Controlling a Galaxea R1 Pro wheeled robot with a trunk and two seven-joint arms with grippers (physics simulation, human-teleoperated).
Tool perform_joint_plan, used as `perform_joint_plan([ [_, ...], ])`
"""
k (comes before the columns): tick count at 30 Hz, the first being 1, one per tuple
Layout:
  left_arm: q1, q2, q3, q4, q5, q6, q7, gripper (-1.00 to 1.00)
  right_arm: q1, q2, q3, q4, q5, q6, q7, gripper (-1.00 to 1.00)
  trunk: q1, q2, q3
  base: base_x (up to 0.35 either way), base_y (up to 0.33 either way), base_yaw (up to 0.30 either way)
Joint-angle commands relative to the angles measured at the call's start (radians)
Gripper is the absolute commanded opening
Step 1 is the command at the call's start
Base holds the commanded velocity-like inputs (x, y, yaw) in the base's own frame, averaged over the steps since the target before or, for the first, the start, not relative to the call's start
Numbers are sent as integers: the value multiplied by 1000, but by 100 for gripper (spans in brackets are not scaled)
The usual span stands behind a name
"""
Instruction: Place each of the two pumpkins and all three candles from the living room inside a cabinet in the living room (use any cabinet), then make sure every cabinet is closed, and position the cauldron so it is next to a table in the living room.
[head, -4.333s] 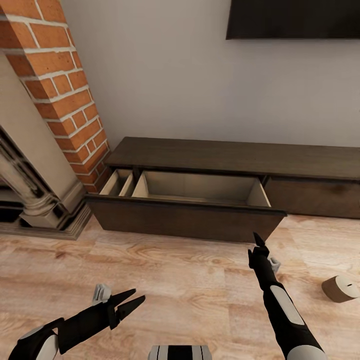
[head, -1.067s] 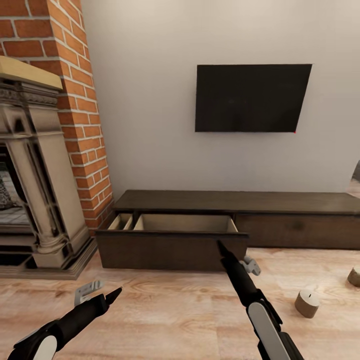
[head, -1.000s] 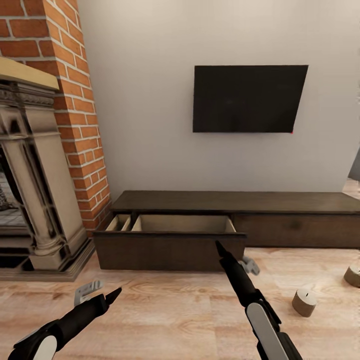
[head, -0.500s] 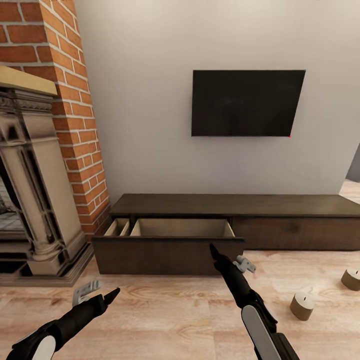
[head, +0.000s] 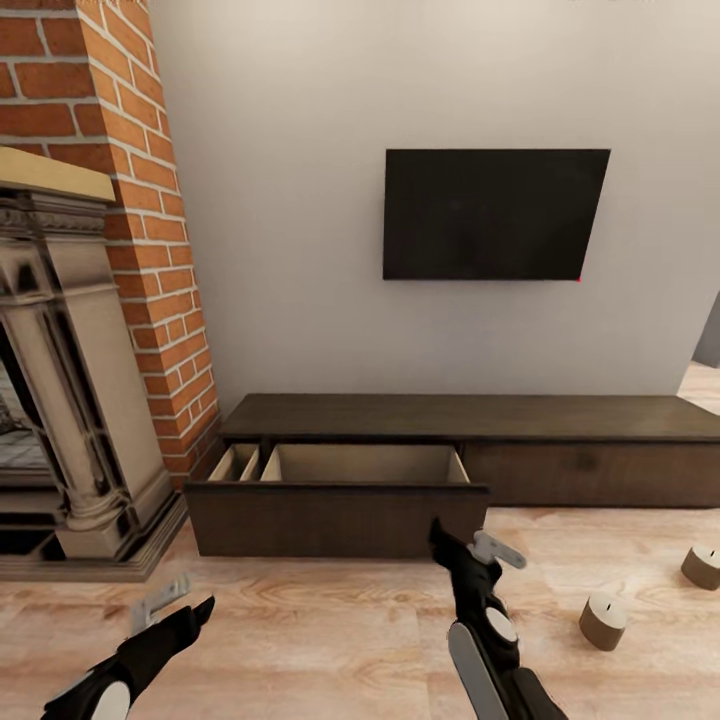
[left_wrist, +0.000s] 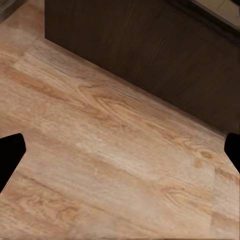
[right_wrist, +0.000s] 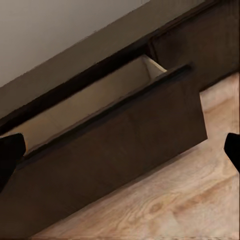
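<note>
Floorboards of pale wood run to a grey wall bearing a dark TV; brick fireplace at left; the long low cabinet stands against the wall, its left drawer pulled out and showing a pale inside; two candles stand on bare floor at right, apart from each other; left gripper and right gripper hang low over open floor. Left wrist view: fingertips wide apart above planks beside the drawer's dark front. Right wrist view: fingertips spread, facing the open drawer's corner.
</note>
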Motion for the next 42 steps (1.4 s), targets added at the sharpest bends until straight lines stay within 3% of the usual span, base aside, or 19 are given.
perform_joint_plan([
  [1, 0, -3, -1, 13, -1, -4, 9, 100, -4, 3, 3, 30, 20, 5, -23, 100, -4, 7, 2, 0, 0, 0],
  [5, -2, -8, -1, 59, -29, -28, 9, 100, -45, 14, 5, 158, 51, 6, -45, 100, -19, 35, 15, 0, 0, 0],
  [11, -2, -6, 1, 89, -38, -36, 8, 100, -138, 14, 4, 351, 64, 1, -47, 100, -42, 77, 34, 0, 0, 0],
  [12, -2, -3, 6, 157, -38, -36, 3, 100, -171, 8, -2, 383, 67, -4, -42, 100, -46, 84, 37, 0, 0, 0],
  [14, -2, -3, 5, 189, -41, -40, 1, 100, -177, 6, -1, 389, 70, -7, -44, 100, -54, 98, 43, 0, 0, 0],
  [16, -1, -3, 5, 239, -43, -89, 0, 100, -179, -1, 0, 399, 76, -11, -48, 100, -62, 112, 49, 0, 0, 0],
  [17, -2, -3, 5, 290, -47, -149, -1, 100, -179, -10, 1, 405, 77, -11, -48, 100, -65, 119, 52, 0, 0, 0],
  [21, -1, -6, 2, 385, -75, -366, -3, 100, -152, -30, 1, 408, 77, -12, -46, 100, -81, 147, 65, 0, 0, 0],
  [24, -1, -8, -5, 441, -133, -448, -4, 100, -102, -37, 1, 407, 78, -13, -47, 100, -92, 168, 74, 0, 0, 0],
  [28, 0, -8, -8, 506, -179, -480, -4, 100, -35, -57, 1, 408, 78, -22, -48, 100, -108, 196, 87, 0, 0, 0],
  [32, 0, -8, -10, 580, -192, -488, -1, 100, 8, -79, 3, 428, 78, -60, -43, 100, -123, 224, 99, 0, 0, 0],
  [36, 0, -8, -16, 700, -199, -490, 0, 100, 22, -84, 3, 539, 85, -87, -40, 100, -138, 252, 112, 0, 0, 0],
  [39, 0, -9, -24, 735, -201, -490, -2, 100, 23, -87, 1, 634, 87, -147, -29, 100, -150, 273, 121, 0, 0, 0],
  [42, 0, -10, -28, 751, -202, -489, -3, 100, 23, -86, 1, 668, 88, -194, -5, 100, -161, 294, 131, 0, 0, 0],
])
